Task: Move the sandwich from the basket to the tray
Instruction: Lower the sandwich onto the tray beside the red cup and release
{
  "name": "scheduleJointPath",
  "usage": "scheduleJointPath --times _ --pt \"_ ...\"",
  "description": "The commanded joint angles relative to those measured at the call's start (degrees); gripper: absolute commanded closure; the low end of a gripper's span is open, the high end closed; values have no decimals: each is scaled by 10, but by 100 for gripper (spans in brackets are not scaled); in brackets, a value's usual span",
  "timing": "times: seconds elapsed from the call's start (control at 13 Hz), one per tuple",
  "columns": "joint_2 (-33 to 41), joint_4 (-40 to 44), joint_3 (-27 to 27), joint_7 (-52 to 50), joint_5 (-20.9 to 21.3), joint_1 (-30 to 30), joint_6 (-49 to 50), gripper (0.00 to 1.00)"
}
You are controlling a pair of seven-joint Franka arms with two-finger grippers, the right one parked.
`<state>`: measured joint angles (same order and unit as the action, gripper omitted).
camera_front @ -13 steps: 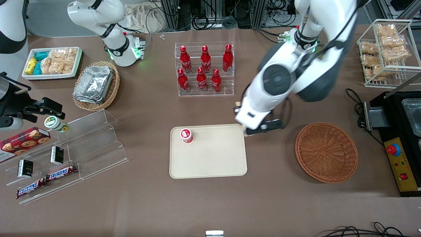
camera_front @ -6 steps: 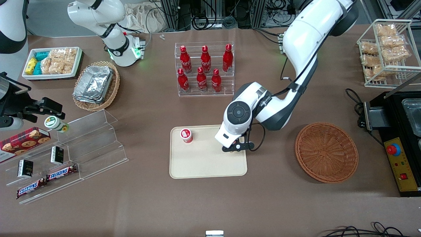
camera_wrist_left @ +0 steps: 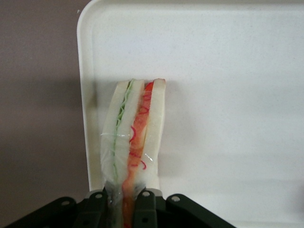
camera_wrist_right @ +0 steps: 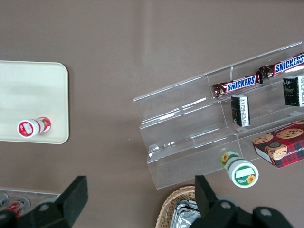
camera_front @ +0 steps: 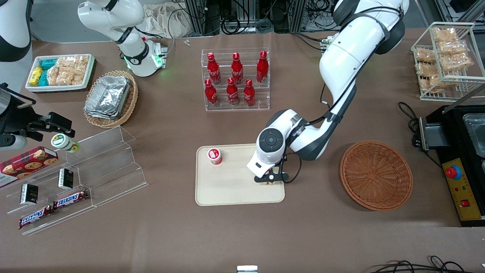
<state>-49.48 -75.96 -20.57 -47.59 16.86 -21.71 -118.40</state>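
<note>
Gripper (camera_wrist_left: pixel 122 202), fingers closed on the wrapped sandwich (camera_wrist_left: pixel 134 137), held low over the tray (camera_front: pixel 227 189) near the tray edge closest to the basket (camera_front: pixel 376 175). Sandwich extends from between the fingers, its tip at the tray surface. Small red-capped cup (camera_front: pixel 214 156) stands upright on the tray, well apart.

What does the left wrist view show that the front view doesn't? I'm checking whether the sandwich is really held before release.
Only the left wrist view shows the sandwich clearly: pale bread with green and orange-red filling, clear-wrapped, clamped in the gripper and hanging over the tray near its side edge. Only the front view shows the wider table: the basket with nothing in it, the red-capped cup on the tray, and the red bottles in their rack. Both show the gripper over the tray near its rim.
</note>
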Motion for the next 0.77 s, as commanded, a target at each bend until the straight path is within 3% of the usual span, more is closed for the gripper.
scheduleJointPath --times 0.0,0.08,0.46,0.69 --pt "-5 14 2 2 15 -3 -4 43" --pt "-5 13 2 -6 15 -2 -5 1" --pt "35 16 3 -9 10 3 7 0" --pt "102 20 -2 -1 -9 41 99 0"
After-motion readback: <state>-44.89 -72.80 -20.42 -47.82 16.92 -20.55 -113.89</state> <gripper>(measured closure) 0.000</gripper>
